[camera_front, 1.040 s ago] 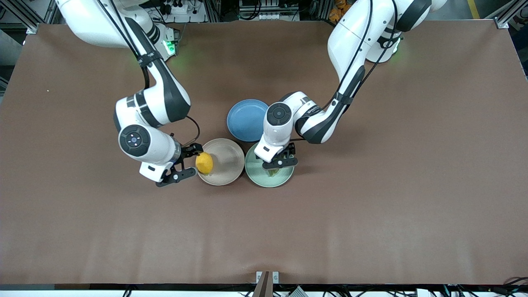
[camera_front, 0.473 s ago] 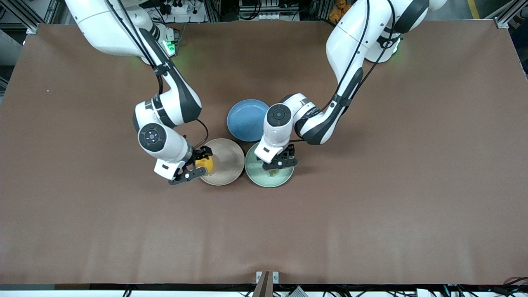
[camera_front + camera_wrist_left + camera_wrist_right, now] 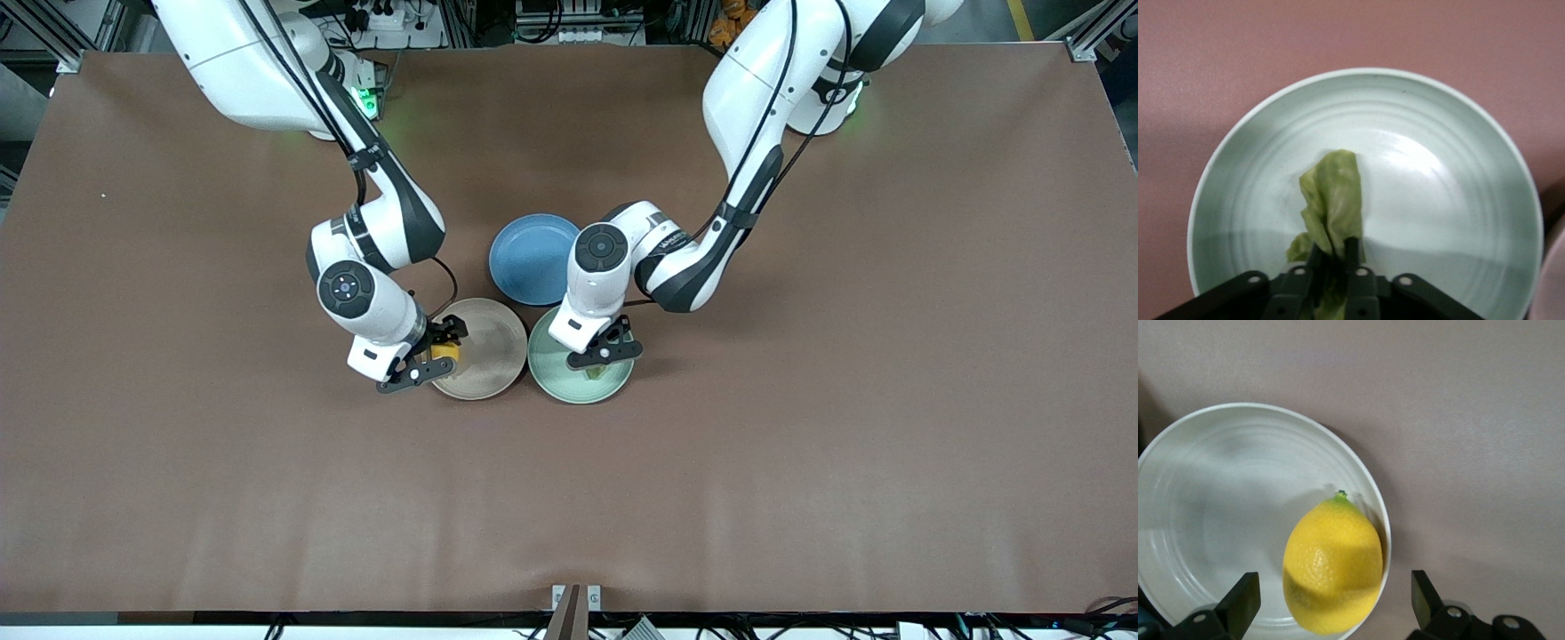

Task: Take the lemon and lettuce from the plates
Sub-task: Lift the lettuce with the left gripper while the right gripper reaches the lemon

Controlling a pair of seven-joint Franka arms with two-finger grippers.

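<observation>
— See the left gripper [image 3: 1331, 257]? Its fingers are pinched tight on the lettuce [image 3: 1333, 203], right at the lower fold of the leaf, down inside the mint plate [image 3: 1458, 133].

— Soft stuff, I'd guess. Limp and light, so a pinch on a bunched fold looks like the sensible hold; a loose edge could tear or slip out.

— And the right gripper [image 3: 1331, 603] is over the rim of the beige plate [image 3: 1211, 453], fingers spread wide with the lemon [image 3: 1333, 572] sitting between them, not yet squeezed.

— Firm, rounded, a bit slick, I'd say. Across the fat middle is the place to close (grab near the pointed tip and it may squirt away).

— It lies at the plate's edge, on the side toward the right arm's end of the table, partly hidden under the gripper from across the room.

— Is the lettuce off the plate yet?

— Hard to tell from here; its upper part seems to be touching the plate. Nothing else is in either plate, and the blue plate [image 3: 532, 258] beside them looks bare.
</observation>
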